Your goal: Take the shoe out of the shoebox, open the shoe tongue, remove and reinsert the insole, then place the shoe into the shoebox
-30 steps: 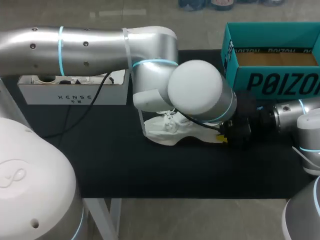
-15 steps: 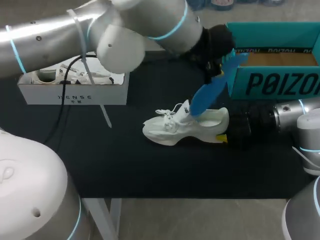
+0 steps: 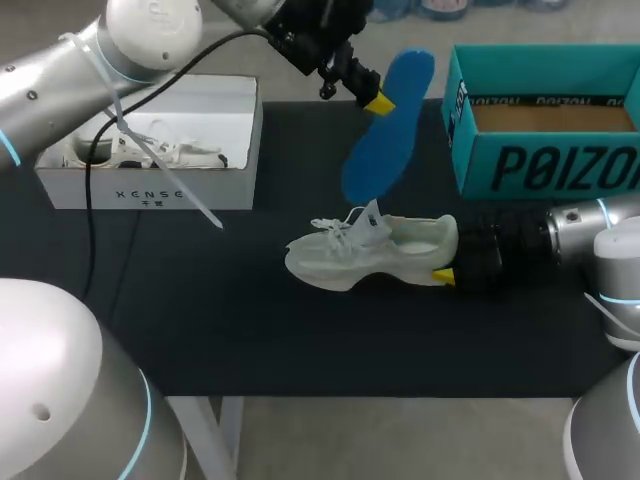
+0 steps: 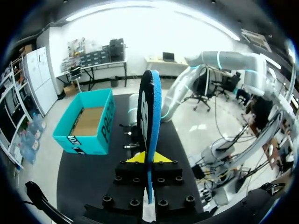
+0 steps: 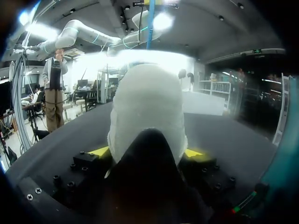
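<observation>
The white shoe stands upright on the black mat, toe toward the left. My right gripper is shut on its heel; in the right wrist view the heel fills the space between the two yellow tips of the gripper. High above the shoe, my left gripper is shut on the side edge of the blue insole, which hangs clear of the shoe. In the left wrist view the insole stands edge-on between the fingers of that gripper. The teal shoebox stands open at the back right.
A white box at the back left holds another white shoe. A cable and a loose tie hang from my left arm above the mat's left half. The black mat covers the table's middle.
My left arm has risen from low over the shoe and swung back, pulling the blue insole up out of the shoe. The shoe and my right arm have stayed in place.
</observation>
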{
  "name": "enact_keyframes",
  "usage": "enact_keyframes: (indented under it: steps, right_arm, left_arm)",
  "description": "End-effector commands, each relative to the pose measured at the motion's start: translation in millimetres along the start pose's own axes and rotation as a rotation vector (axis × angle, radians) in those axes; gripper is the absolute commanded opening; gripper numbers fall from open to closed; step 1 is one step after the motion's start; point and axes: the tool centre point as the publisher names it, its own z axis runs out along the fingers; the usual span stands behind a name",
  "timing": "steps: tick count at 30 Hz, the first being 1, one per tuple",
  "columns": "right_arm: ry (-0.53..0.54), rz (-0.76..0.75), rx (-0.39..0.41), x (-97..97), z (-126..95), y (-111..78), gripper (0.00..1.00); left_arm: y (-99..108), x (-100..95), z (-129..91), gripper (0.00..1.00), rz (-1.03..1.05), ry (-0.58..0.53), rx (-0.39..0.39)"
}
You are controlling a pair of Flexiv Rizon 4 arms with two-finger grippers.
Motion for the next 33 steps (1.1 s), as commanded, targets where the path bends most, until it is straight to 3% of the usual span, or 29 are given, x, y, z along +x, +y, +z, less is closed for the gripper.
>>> enact_keyframes:
  steps: [1,4,6,13,17,22,25,29,33]
  right_arm:
    - [-0.001,0.000,0.001,0.6,3.2,-4.3,0.00]
    - [-0.001,0.000,0.001,0.6,3.2,-4.3,0.00]
    - [-0.001,0.000,0.001,0.6,3.2,-4.3,0.00]
    - [-0.001,0.000,0.001,0.6,3.2,-4.3,0.00]
    - [-0.001,0.000,0.001,0.6,3.2,-4.3,0.00]
    - [-0.001,0.000,0.001,0.6,3.2,-4.3,0.00]
    - [-0.001,0.000,0.001,0.6,3.2,-4.3,0.00]
    - [-0.001,0.000,0.001,0.6,3.2,-4.3,0.00]
    - [-0.001,0.000,0.001,0.6,3.2,-4.3,0.00]
  left_arm:
    - [3.5,-0.8,2.4,0.00,0.003,0.006,0.069]
    - [3.5,-0.8,2.4,0.00,0.003,0.006,0.069]
    - [2.3,-6.6,-11.5,0.00,-0.068,0.120,0.196]
    - [12.9,-23.4,-72.6,0.00,-0.156,0.309,0.572]
    - [9.8,-21.4,-94.5,0.00,-0.149,0.361,0.667]
    - [-6.0,-14.8,-104.3,0.00,-0.195,0.427,0.678]
    - [-11.2,-16.2,-104.9,0.00,-0.250,0.449,0.625]
    - [-15.6,-33.7,-103.1,0.00,-0.329,0.546,0.548]
    - [-27.6,-47.2,-115.5,0.00,-0.369,0.517,0.484]
